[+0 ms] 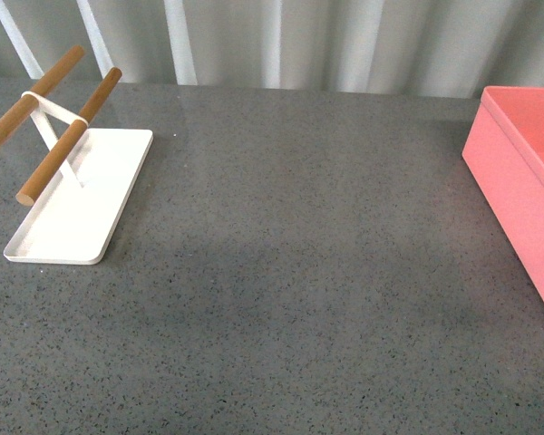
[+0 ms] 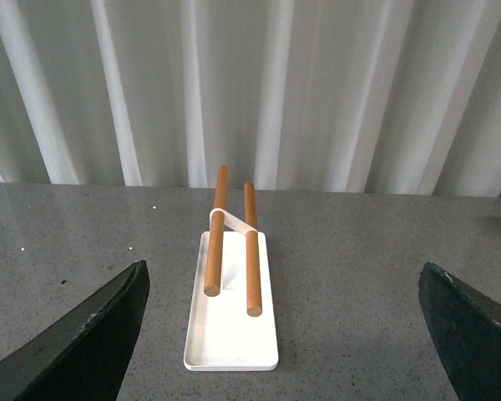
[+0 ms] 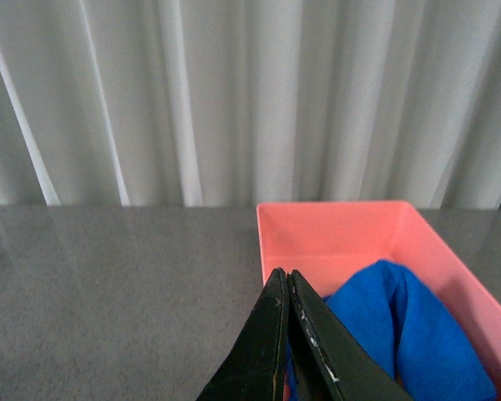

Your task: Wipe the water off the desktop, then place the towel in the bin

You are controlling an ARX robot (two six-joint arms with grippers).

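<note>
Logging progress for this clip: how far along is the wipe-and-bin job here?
It looks essentially done. The towel lies inside the bin, and the desktop shows no obvious puddle. Nothing is in hand: the right gripper is shut with nothing visible between its fingers, and the left gripper is open over the white tray. Nothing seems left.

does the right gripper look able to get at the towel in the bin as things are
Probably yes: the towel lies in the open bin right past the right gripper, nothing between them, though the jaws are shut and would need to open.
</note>
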